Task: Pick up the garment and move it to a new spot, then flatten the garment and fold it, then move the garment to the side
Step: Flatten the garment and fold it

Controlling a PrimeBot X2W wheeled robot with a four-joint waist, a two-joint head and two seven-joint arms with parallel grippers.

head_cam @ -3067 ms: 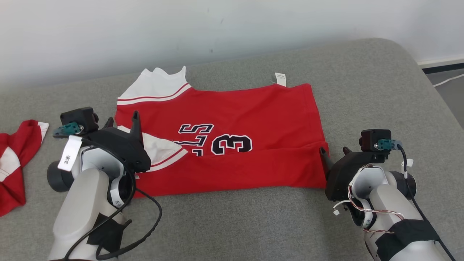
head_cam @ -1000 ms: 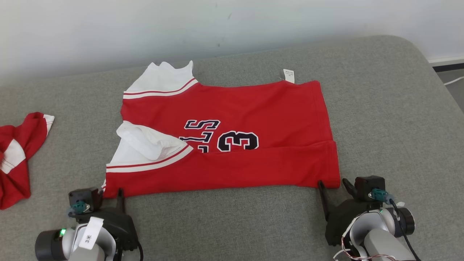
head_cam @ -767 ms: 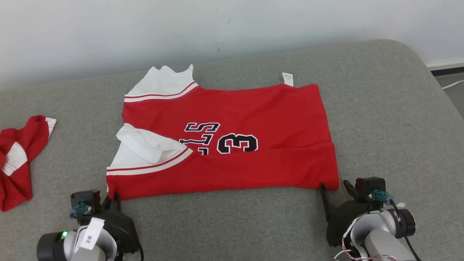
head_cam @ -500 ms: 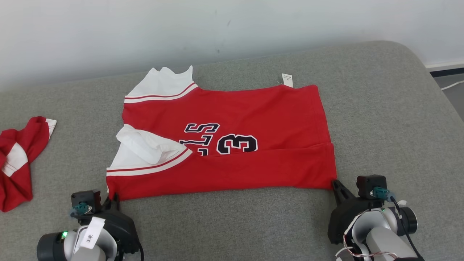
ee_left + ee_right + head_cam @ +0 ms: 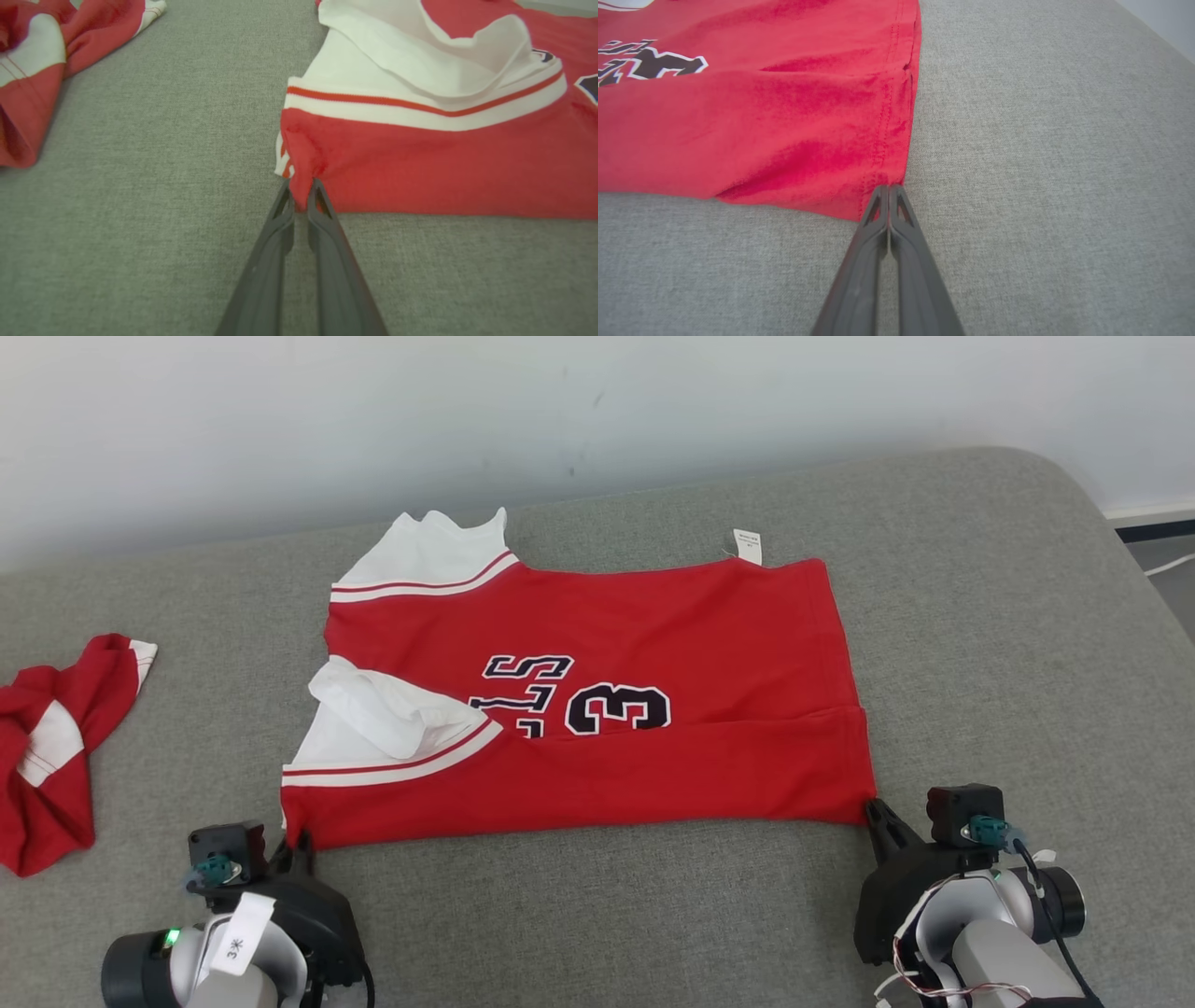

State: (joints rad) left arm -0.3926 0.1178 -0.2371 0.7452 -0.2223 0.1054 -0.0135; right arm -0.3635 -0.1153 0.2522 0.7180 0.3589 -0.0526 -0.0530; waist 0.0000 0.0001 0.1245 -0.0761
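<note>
Head view, both near corners taken. The garment [image 5: 653, 625], a red numbered jersey, lies flat on the grey cushion [image 5: 980, 616] with its near long edge already folded over once, a white sleeve [image 5: 392, 719] bunched at its left end and a small label [image 5: 747, 546] at its far right corner. A second red garment [image 5: 51, 747] sits crumpled well to the jersey's left, apart from it.

What has changed: a second ago both claws stood open at the jersey's near edge; now both are clenched. The left claw [image 5: 301, 840] grips the near left corner, and my left wrist view shows red cloth puckered between the tips of that claw [image 5: 301, 186]. The right claw [image 5: 878, 812] is pressed fully closed at the near right corner; in the right wrist view the tips of the right claw [image 5: 888, 189] meet exactly on the hem corner, but I cannot say for sure that cloth is caught between them.

I judge that the folded edge is still being straightened: the two pinched corners are to be tugged towards me, then let go. If the right side has missed, that corner will stay put and the edge will skew.
</note>
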